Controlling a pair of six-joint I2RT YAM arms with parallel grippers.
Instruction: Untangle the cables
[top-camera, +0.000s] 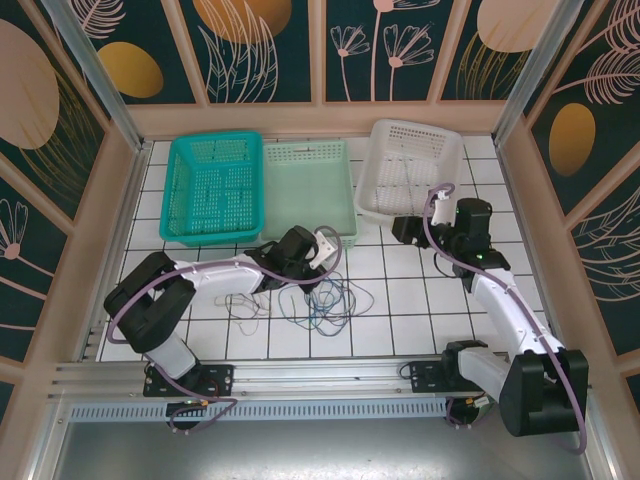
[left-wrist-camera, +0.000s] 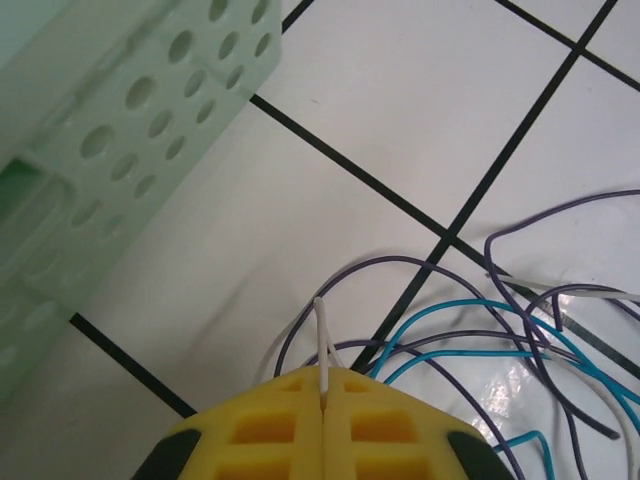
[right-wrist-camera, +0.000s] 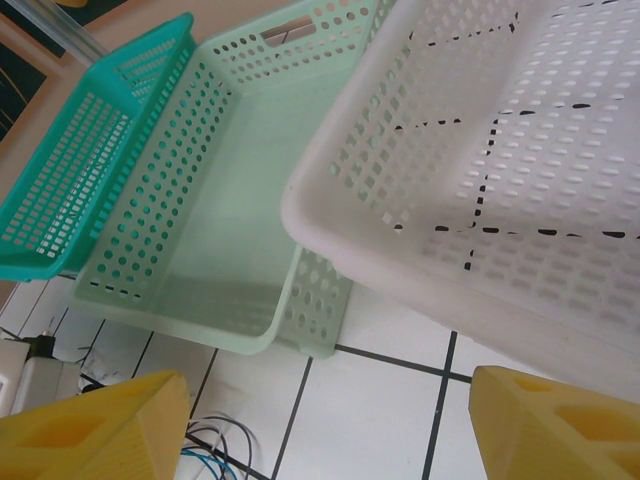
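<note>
Teal perforated plastic basket (top-camera: 213, 188) at back left of white tiled table (top-camera: 420, 310), bare floor showing. Pale green perforated plastic basket (top-camera: 305, 190) just beside it, likewise bare. Tangle of thin purple, blue, white cables (top-camera: 322, 298) on tiles near green basket. Left gripper (left-wrist-camera: 326, 390) fingers pressed together, pinching white strand (left-wrist-camera: 322, 340). White perforated plastic basket (top-camera: 412, 170) rightmost, tile lines visible through floor. Right gripper (right-wrist-camera: 330, 420) near it, yellow fingers (right-wrist-camera: 90, 425) spread.

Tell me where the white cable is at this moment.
In the left wrist view, the white cable stands pinched in the shut left gripper at the bottom centre, left of the blue cable and below-right of the green basket.
</note>
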